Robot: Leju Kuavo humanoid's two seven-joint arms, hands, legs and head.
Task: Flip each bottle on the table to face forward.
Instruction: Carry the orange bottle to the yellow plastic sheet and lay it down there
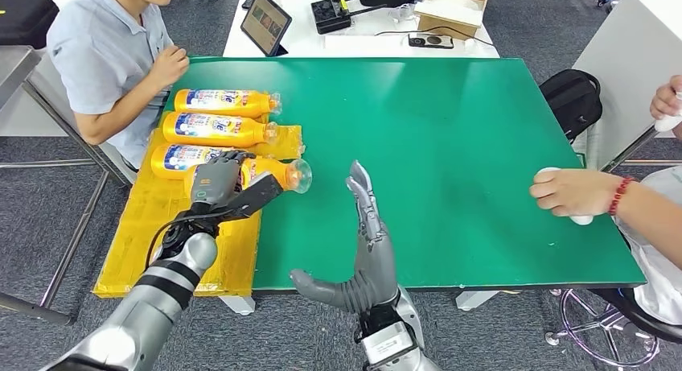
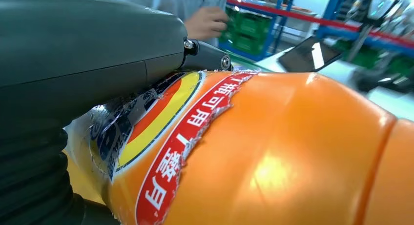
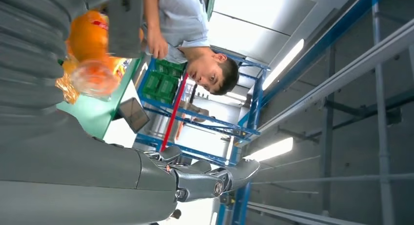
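I am gripping the nearest bottle [image 1: 277, 175] with my left hand [image 1: 217, 180], over the yellow mat [image 1: 161, 250], to roll it | my right hand [image 1: 366, 242] is waiting right of that bottle, fingers apart, holding nothing.

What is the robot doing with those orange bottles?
The robot's left hand holds the nearest bottle, which lies on its side with its clear cap pointing toward the green table. Three more bottles lie beside it on a yellow mat. The right hand is open, its fingers straight, holding nothing. A person sits by the bottles, and another person's hand rests on the table's other side.
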